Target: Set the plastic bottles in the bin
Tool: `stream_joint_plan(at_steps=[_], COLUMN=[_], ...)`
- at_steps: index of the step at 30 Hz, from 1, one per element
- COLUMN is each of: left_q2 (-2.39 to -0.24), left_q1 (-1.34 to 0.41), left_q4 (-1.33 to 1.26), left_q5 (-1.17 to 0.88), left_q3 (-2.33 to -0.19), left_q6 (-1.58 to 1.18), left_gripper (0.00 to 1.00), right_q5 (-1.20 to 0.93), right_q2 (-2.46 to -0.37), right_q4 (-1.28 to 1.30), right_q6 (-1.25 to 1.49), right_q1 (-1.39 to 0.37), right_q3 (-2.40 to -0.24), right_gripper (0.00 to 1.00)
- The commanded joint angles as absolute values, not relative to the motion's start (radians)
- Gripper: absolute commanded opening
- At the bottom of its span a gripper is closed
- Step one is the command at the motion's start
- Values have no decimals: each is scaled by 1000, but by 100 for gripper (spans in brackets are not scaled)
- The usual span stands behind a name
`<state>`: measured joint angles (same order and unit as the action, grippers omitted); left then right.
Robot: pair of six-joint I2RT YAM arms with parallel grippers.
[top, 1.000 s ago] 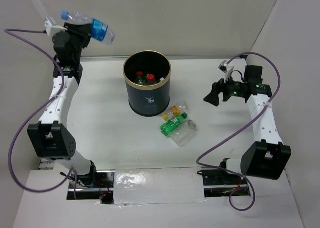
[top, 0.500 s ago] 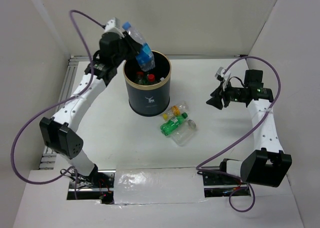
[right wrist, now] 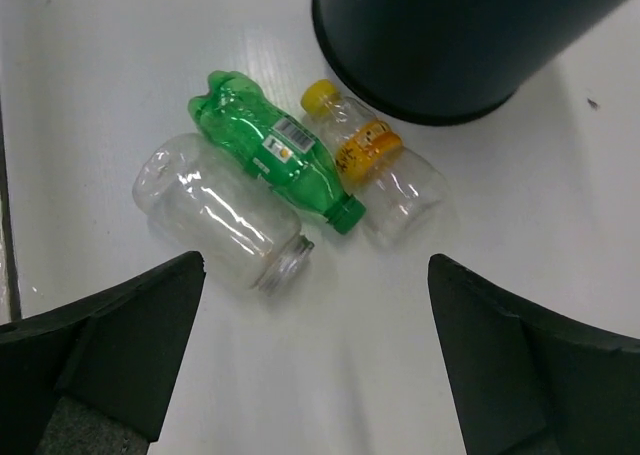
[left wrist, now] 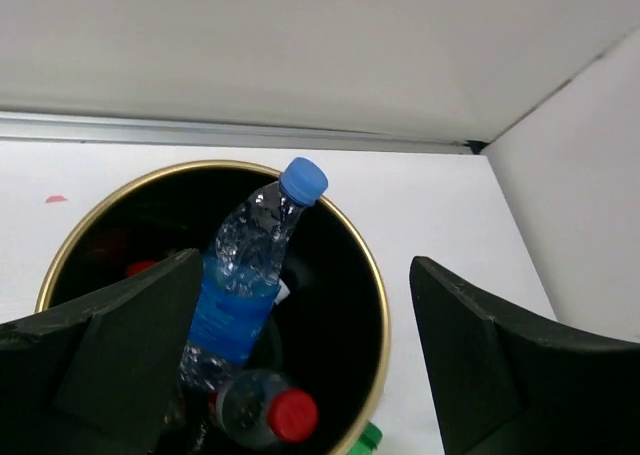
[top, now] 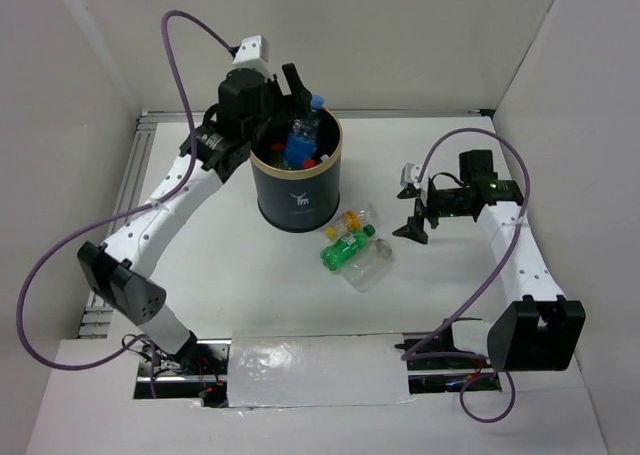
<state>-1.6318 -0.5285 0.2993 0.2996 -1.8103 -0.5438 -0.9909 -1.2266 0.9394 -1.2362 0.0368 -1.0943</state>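
The dark green bin with a gold rim stands at the table's middle back. My left gripper hovers open over its back-left rim. A blue-capped, blue-labelled bottle leans loose inside the bin, beside a red-capped one. Three bottles lie on the table in front of the bin: a green one, a yellow-capped one and a clear wide one without a cap. My right gripper hangs open just right of them, holding nothing.
White walls close in the table at the back and both sides. A metal rail runs along the left edge. A purple cable loops above the left arm and another trails beside the right arm.
My left arm swung right over the bin and opened; the blue-capped bottle dropped in. My right gripper moved left and down toward the bottles on the table.
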Motion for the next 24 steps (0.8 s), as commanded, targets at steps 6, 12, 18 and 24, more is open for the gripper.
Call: stream_joint_plan(at_steps=[6, 12, 18, 24], left_q2=[-1199, -843, -623, -587], left_q1=[-617, -719, -831, -850], left_q4=[235, 440, 604, 562], left_q5=[440, 463, 414, 318], left_q3=[-1519, -1165, -861, -738], left_q6=[-514, -621, -777, -749], left_gripper=[97, 100, 100, 100], right_q5=[-856, -680, -579, -516], right_q2=[-1284, -1321, -1324, -1348], right_q4=[879, 860, 847, 640], right_q6=[-1460, -1686, -1746, -1687], right_q1=[-248, -408, -468, -509], right_q3=[-1096, -1005, -893, -730], right_gripper=[100, 100, 94, 93])
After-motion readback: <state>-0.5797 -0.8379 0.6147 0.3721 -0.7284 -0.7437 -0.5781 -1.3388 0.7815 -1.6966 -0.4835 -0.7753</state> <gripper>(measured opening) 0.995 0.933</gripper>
